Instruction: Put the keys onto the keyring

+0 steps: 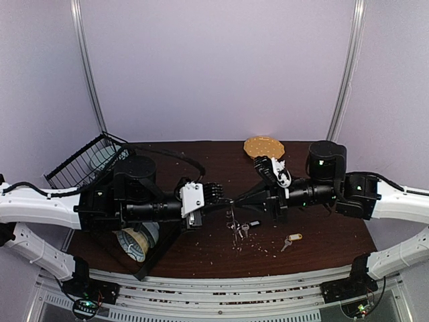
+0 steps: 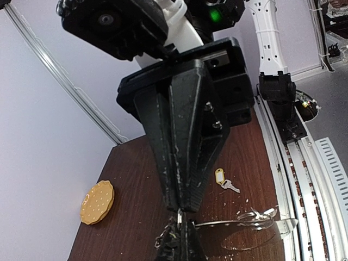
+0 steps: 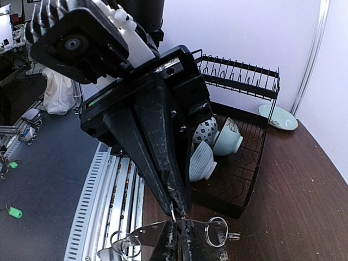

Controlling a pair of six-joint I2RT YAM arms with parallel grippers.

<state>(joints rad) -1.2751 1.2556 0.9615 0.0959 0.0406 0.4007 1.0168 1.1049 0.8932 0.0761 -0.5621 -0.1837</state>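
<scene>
The left gripper [image 1: 223, 200] is closed to a point at mid-worktop [image 1: 201, 251], tip to tip with the right one, and it seems to pinch the thin wire of the keyring [image 1: 232, 221]. The keyring hangs slack beneath the two tips, off the surface. The right gripper [image 1: 238, 199] is likewise pressed together on that wire. Just right of the dangling loop sits the key with the black-and-white tag [image 1: 253, 224]; whether it is threaded cannot be told. Further right, the key with the yellow tag [image 1: 292, 239] lies loose, well apart from the ring. By my judgement at least that key is not yet on, so the task is half done at best.
</scene>
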